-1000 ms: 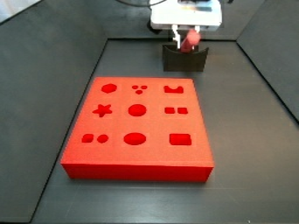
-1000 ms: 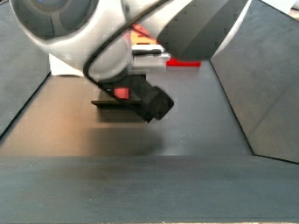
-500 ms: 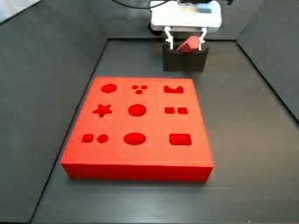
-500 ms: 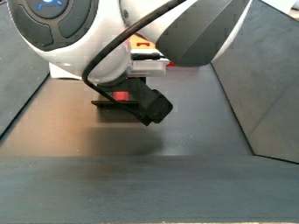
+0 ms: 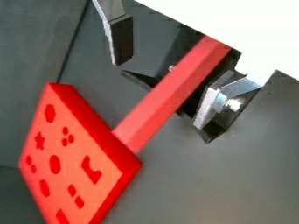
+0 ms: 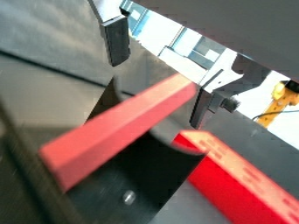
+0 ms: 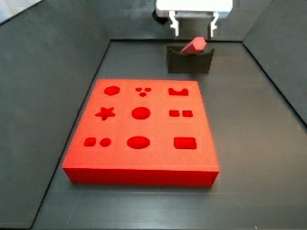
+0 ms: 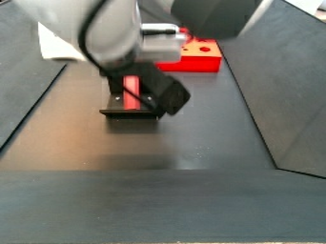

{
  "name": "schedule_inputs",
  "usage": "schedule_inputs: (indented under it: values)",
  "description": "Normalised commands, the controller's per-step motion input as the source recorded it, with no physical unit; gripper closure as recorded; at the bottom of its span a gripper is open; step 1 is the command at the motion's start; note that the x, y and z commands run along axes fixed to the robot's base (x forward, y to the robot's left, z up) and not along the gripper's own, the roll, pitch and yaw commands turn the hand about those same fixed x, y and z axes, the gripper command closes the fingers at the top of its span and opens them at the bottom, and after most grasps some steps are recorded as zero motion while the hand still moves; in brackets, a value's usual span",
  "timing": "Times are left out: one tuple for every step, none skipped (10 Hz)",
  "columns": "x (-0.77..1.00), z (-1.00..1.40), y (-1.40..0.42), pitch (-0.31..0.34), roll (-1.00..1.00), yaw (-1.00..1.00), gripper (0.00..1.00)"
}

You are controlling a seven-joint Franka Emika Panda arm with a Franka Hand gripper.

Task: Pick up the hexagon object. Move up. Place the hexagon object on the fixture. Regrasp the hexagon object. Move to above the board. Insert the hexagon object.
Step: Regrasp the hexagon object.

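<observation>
The hexagon object, a salmon-red faceted rod, leans tilted in the notch of the dark fixture at the back of the floor. My gripper hangs above it, open and holding nothing. In both wrist views the hexagon object runs between the spread fingers with a gap on at least one side. The red board with its shaped cut-outs lies in the middle of the floor. A side view also shows the hexagon object on the fixture.
Dark walls enclose the floor on the left, right and back. The board lies just beyond the fixture in a side view. The arm's bulky body fills the top of that view.
The gripper has let go of the hexagon object and risen away from the fixture. The rod stays leaning in the notch.
</observation>
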Motion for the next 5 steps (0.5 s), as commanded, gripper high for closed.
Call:
schedule_inputs:
  values:
    - [-0.04, 0.88, 0.01, 0.08, 0.04, 0.01, 0.0]
    - [-0.03, 0.7, 0.01, 0.09, 0.04, -0.01, 0.0]
    - [-0.02, 0.47, 0.01, 0.098, 0.05, -0.02, 0.0]
    - [-0.02, 0.34, 0.01, 0.096, 0.05, -0.03, 0.0]
    - [0.0, 0.94, -1.0, 0.067, 1.0, 0.0, 0.0]
